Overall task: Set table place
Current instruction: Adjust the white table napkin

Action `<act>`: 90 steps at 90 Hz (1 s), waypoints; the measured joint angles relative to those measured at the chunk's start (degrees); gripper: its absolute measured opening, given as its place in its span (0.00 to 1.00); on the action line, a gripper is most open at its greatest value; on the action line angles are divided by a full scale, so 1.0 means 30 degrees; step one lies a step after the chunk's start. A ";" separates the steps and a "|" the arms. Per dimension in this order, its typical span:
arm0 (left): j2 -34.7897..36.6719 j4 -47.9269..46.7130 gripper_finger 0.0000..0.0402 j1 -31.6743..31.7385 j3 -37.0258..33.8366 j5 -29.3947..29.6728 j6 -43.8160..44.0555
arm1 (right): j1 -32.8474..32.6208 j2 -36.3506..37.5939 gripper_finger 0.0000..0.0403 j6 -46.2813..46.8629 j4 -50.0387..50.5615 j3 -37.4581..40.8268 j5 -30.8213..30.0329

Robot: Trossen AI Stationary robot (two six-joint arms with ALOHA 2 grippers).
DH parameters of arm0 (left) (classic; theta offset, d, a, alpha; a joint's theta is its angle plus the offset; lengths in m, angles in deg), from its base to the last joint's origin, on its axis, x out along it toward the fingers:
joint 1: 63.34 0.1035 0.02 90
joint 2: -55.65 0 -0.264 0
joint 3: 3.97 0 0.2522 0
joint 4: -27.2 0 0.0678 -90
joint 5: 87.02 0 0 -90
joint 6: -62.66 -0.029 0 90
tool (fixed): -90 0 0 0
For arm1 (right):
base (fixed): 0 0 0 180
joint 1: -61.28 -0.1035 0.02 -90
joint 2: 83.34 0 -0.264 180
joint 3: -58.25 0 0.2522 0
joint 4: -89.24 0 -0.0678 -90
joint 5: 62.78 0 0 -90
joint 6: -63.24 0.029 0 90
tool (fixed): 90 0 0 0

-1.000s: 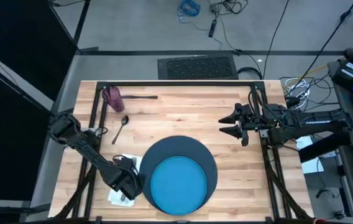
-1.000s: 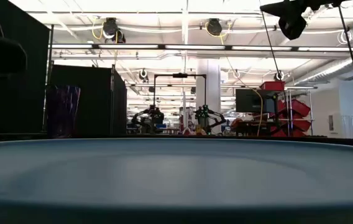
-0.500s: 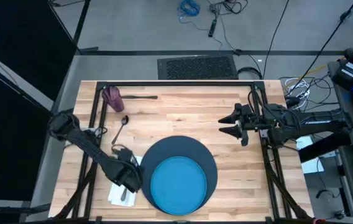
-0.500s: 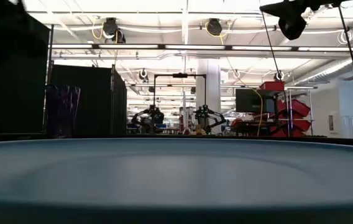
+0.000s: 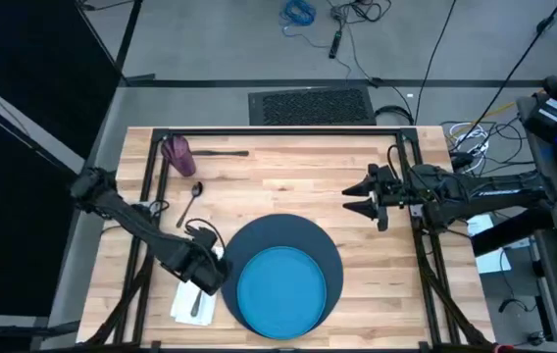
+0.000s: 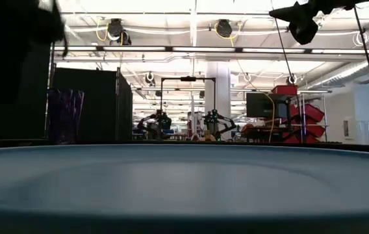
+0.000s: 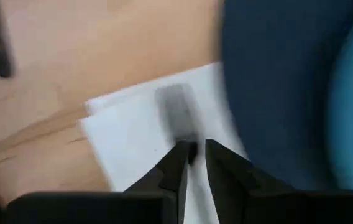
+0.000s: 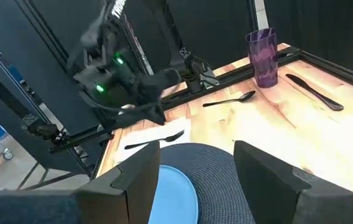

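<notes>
A dark blue round mat (image 5: 280, 231) lies at the table's near middle, and a bright blue plate (image 5: 280, 289) rests flat on it. Left of the mat a white napkin (image 5: 182, 304) lies flat with a metal fork (image 8: 155, 140) on top. My left gripper (image 5: 203, 267) hangs just above the napkin's far end, open by a narrow gap, and holds nothing. A spoon (image 5: 190, 201), a knife (image 5: 222, 153) and an upright purple cup (image 8: 262, 56) sit at the far left. My right gripper (image 5: 357, 197) waits open above the table's right part.
A black metal frame (image 5: 278, 132) runs around the tabletop, with posts near both arms. Bare wood (image 5: 288, 181) lies between the mat and the far cutlery. In the low view the plate's rim (image 6: 184, 182) fills the foreground.
My left gripper has shifted slightly toward the table's far edge, still over the napkin. The fork stays lying on the napkin.
</notes>
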 joint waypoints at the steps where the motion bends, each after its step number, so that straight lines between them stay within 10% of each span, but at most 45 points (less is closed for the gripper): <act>1: 0.0000 0.0116 0.11 0.0005 -0.0135 -0.0029 0.0005 | 0.0000 0.0000 0.48 0.0005 0.0005 0.0000 -0.0005; 90: 0.0000 0.2845 0.11 0.0805 -0.4054 -0.2110 -0.0176 | 0.0000 -0.0058 0.48 0.0502 0.0371 0.0000 -0.0058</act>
